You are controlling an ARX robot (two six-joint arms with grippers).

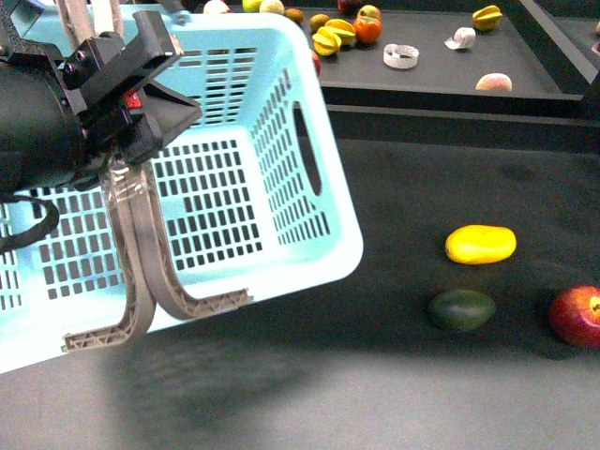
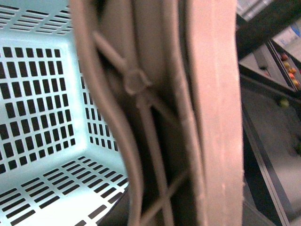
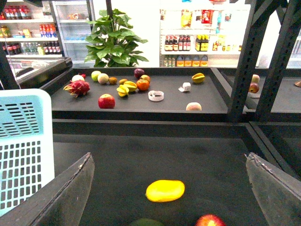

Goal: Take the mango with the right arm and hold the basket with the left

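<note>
Handles fill the left wrist view, two grey-brown loops pressed close together, with the basket showing its slotted turquoise inside behind them. Seen from the front, the left gripper is clenched on both handles, which run down out of it side by side. The basket hangs tilted below and beyond it.

The right gripper is spread wide and holds nothing. Its two fingers stand well apart on either side of the mango. The mango lies ahead of the gripper on the dark table, and neither finger touches it. A green fruit and a red apple lie nearer this gripper than the mango, both cut by the frame's edge. The basket's corner stands off to the gripper's left, well apart from the mango. Beyond the mango, a raised shelf carries assorted fruit.
</note>
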